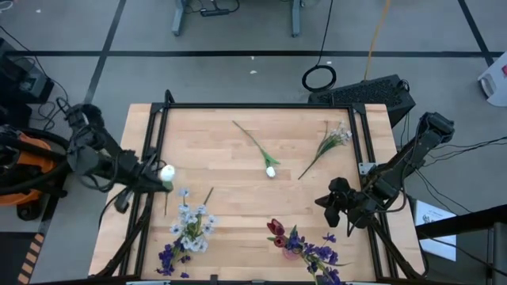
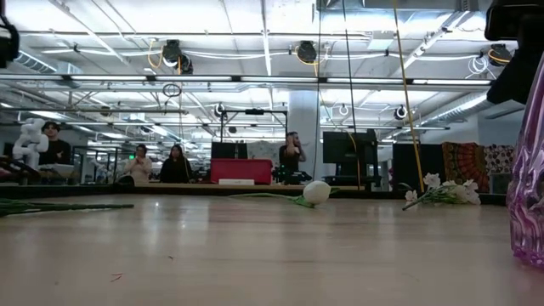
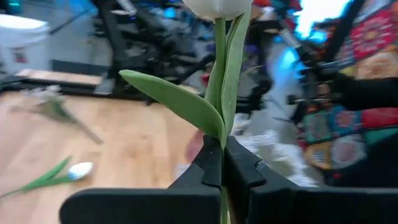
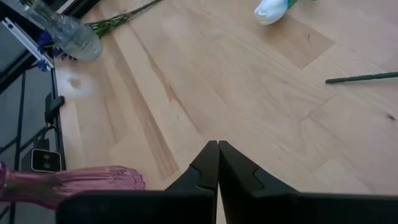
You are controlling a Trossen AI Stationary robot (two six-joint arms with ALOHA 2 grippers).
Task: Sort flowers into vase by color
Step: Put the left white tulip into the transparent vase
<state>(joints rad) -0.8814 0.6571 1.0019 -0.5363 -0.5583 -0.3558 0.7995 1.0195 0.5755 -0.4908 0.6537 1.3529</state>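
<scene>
White petals top the tulip (image 3: pixel 219 7) I have in the left gripper (image 3: pixel 221 163); its green stem runs straight down between the fingers, which are pinched tight on it, a long leaf sticking out just above them. From overhead I see that gripper (image 1: pixel 155 177) at the table's left edge, the bloom (image 1: pixel 167 173) just past its tip. A second white tulip (image 1: pixel 270 169) lies mid-table, well apart from both grippers, and a white blossom sprig (image 1: pixel 333 141) lies toward the far right. Near the front edge a clear vase (image 1: pixel 190 229) holds white, pale-blue and purple flowers, and a pink vase (image 1: pixel 290 247) holds two red tulips and purple sprigs. My right gripper (image 1: pixel 342 204) hangs over the table's right side, closed on nothing.
</scene>
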